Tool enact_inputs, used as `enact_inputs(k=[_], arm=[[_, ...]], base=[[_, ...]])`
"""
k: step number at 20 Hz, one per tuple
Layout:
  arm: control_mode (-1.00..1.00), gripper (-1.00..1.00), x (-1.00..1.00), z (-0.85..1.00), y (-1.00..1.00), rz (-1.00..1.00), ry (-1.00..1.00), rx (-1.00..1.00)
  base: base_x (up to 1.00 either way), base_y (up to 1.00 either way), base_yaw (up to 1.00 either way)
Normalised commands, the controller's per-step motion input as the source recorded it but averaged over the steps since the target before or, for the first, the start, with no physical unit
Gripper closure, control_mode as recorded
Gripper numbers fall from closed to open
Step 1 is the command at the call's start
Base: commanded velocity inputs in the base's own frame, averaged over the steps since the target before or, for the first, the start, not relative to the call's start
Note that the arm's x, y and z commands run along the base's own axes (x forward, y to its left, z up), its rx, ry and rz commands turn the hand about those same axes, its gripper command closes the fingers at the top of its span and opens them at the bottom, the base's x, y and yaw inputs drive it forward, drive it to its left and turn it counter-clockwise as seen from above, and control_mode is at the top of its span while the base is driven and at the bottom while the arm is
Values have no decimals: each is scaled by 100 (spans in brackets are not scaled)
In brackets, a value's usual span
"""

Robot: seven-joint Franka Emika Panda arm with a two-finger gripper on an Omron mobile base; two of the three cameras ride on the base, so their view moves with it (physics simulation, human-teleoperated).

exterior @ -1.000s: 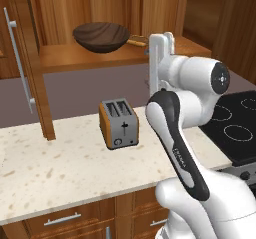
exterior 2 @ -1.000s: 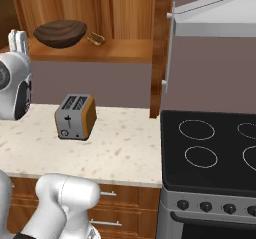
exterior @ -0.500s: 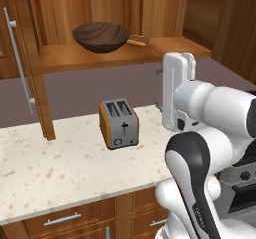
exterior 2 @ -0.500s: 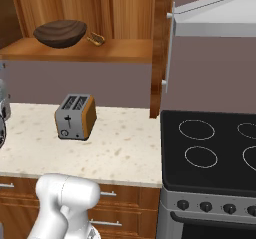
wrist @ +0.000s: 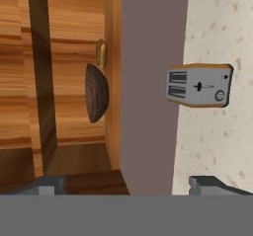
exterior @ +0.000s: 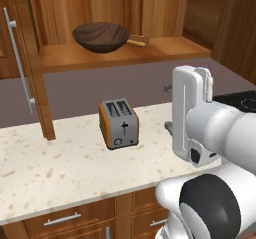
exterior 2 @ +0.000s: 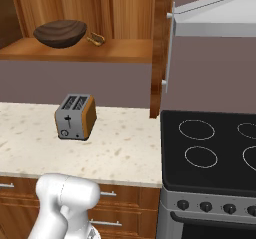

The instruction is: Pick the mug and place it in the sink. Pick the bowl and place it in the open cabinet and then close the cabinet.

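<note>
The wide dark brown bowl [exterior: 102,37] [exterior 2: 59,34] [wrist: 96,93] rests on the lower shelf of the open cabinet [exterior: 160,50] [exterior 2: 127,50]. The cabinet's doors stand swung out, one on the left [exterior: 31,63] and one on the right [exterior 2: 160,48]. My gripper [exterior: 167,108] [wrist: 126,183] hangs open and empty over the counter, right of the toaster. It is well below and clear of the bowl, and rolled on its side. The mug and the sink are out of view.
A steel and orange toaster [exterior: 119,124] [exterior 2: 76,117] [wrist: 198,85] stands on the speckled counter [exterior: 65,168]. A small tan looped object [exterior: 138,41] [exterior 2: 95,38] lies beside the bowl. A black stove [exterior 2: 210,153] and its grey hood [exterior 2: 215,20] are to the right.
The arm has drawn back from the cabinet shelf, down and to the right, with the gripper still open. The bowl has stayed on the shelf.
</note>
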Motion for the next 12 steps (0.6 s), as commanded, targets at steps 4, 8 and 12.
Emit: enact_inputs(k=[4,8,12], arm=[[-100,-100,-66,-8,27,-6,0,-1],[-100,-100,-17,-14,45,-4,0,-1],[-100,-100,0,-12,55,0,0,0]], base=[[0,0,0],[0,0,0],[0,0,0]])
